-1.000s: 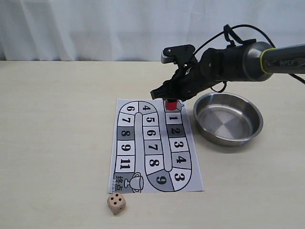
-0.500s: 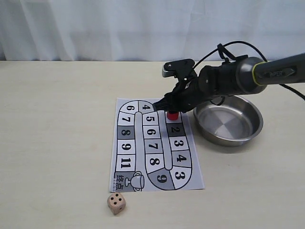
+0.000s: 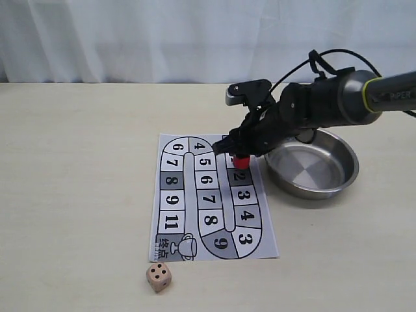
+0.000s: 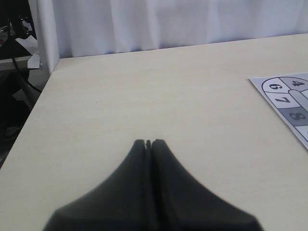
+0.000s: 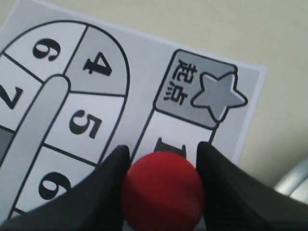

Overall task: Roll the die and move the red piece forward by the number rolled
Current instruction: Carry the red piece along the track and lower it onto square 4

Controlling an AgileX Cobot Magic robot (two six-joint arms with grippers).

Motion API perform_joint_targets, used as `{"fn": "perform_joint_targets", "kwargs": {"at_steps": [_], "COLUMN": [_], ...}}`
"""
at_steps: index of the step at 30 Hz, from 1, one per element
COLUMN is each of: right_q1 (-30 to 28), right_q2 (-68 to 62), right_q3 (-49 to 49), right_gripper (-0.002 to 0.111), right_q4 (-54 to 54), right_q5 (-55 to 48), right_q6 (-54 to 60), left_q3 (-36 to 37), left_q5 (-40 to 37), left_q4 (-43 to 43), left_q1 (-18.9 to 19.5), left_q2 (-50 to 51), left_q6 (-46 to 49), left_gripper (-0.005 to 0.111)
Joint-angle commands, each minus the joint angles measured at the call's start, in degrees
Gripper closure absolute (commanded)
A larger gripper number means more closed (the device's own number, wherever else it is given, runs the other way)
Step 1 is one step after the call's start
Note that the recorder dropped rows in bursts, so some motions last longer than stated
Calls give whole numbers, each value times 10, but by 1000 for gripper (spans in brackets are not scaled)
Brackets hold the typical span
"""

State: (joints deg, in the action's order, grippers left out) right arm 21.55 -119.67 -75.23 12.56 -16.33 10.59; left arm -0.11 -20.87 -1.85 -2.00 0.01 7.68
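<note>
One step in hand: moving the red piece (image 3: 240, 160) along the track, it seems; the die (image 3: 158, 277) looks already rolled.
Right jaws: clenched on the red piece's sides, centre-right of the exterior frame.
Red piece: over squares 1 and 2, upper right of the board (image 3: 211, 221); lifted or resting, I cannot tell.
Die: on the counter (image 3: 78, 195), lower centre-left, just below the board.
Left jaws: pressed together, holding nothing.
Next: count squares to the die's top face, set down upright, let go.

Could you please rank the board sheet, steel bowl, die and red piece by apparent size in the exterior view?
1. board sheet
2. steel bowl
3. die and red piece: unsure, since the right gripper hides most of the piece.
</note>
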Motion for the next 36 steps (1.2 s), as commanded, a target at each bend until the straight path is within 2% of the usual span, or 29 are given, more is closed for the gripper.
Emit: {"fn": "perform_joint_targets", "kwargs": {"at_steps": [1,11,24,30,36], "right_q1": [0,0,14,53,50], "right_q2": [3,14,76,76,66], "right_q3": [55,76,91,120,179], "right_gripper": [104,104,104,104,104], "right_q4": [11,11,17,18,18], "right_q5": [76,94,44,61,116], "right_q6": [5,25,28,53,47], "left_q3": [1,1,1,1,1], "left_q5": [6,6,6,6,6], "left_q4": [-3,-3,-3,-3,-3], "left_q1": [0,0,0,0,0], "left_q2": [0,0,0,0,0], "left_q6": [-2,-2,-2,-2,-2], "left_gripper": [107,107,107,107,107]}}
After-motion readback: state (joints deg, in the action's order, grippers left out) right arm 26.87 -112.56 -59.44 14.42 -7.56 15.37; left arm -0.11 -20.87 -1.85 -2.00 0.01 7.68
